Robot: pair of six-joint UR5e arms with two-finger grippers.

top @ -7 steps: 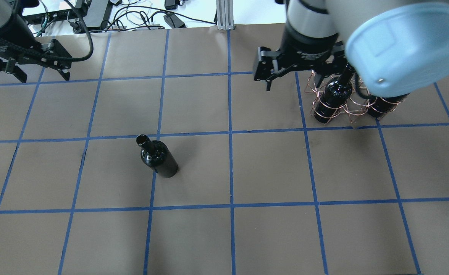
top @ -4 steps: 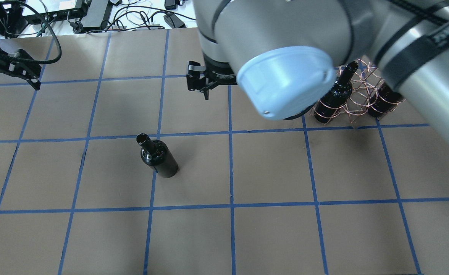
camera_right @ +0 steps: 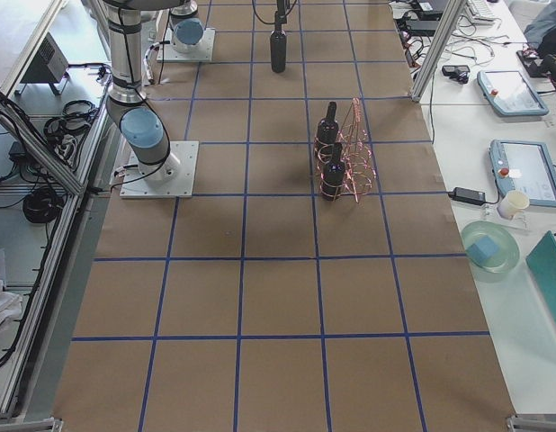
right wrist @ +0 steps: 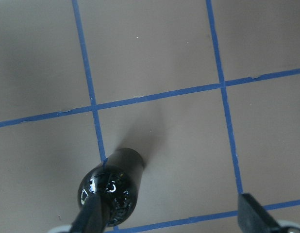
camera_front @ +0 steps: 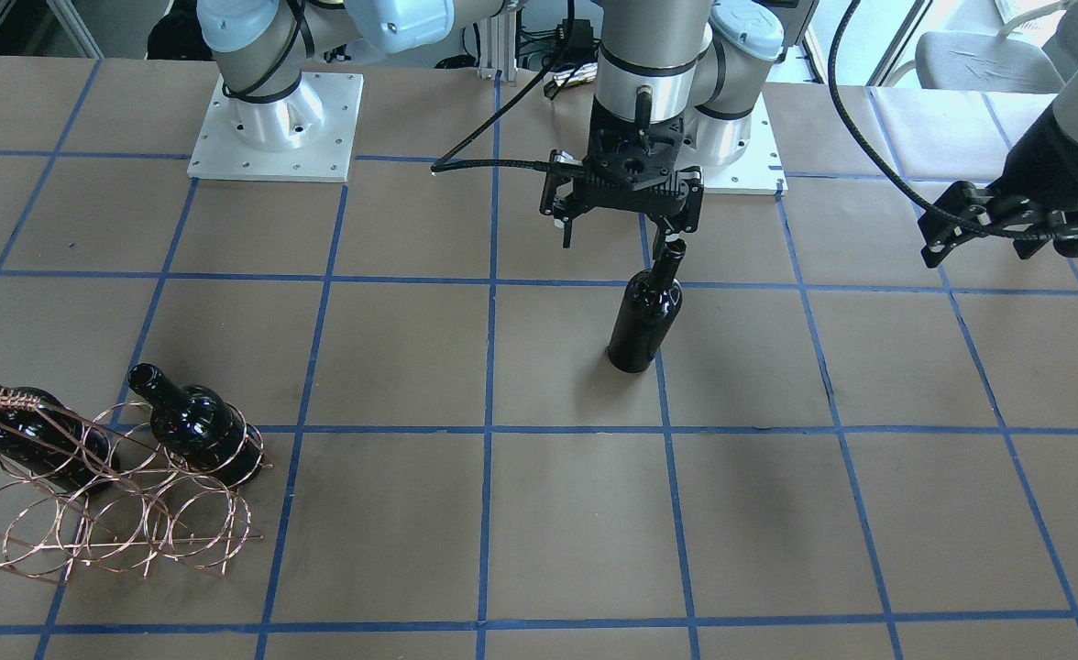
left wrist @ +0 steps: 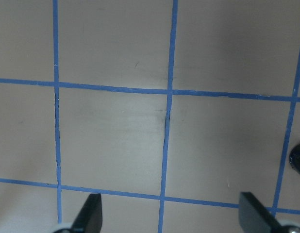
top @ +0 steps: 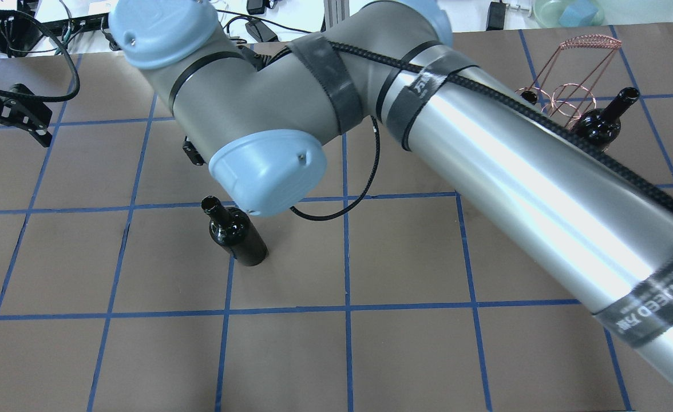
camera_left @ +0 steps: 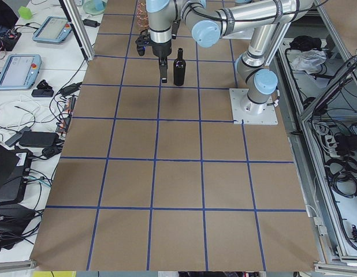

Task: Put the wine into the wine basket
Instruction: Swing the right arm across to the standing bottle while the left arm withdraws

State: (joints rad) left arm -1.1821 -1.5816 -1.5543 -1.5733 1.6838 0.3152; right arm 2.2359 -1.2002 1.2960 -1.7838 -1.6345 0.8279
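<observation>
A glossy near-black wine bottle (camera_front: 646, 316) stands upright alone on the brown table; it also shows in the overhead view (top: 236, 234) and the right wrist view (right wrist: 111, 187). My right gripper (camera_front: 614, 240) is open and empty above it, reaching across into the left half. One of its fingers (right wrist: 91, 216) is over the bottle's mouth, so the bottle sits off to one side of the gap. The copper wire wine basket (camera_front: 117, 513) stands far off with two alike bottles (camera_front: 195, 426) in it. My left gripper (camera_front: 988, 243) is open and empty, well to the side.
The table is brown paper with a blue tape grid (top: 347, 257). My right arm's long forearm (top: 514, 189) covers much of the overhead view and part of the basket (top: 571, 91). Cables and devices lie beyond the far table edge (top: 210, 23).
My right arm has swung from the basket across the table to above the lone bottle, gripper still open. My left gripper has drawn back a little towards the table's left edge.
</observation>
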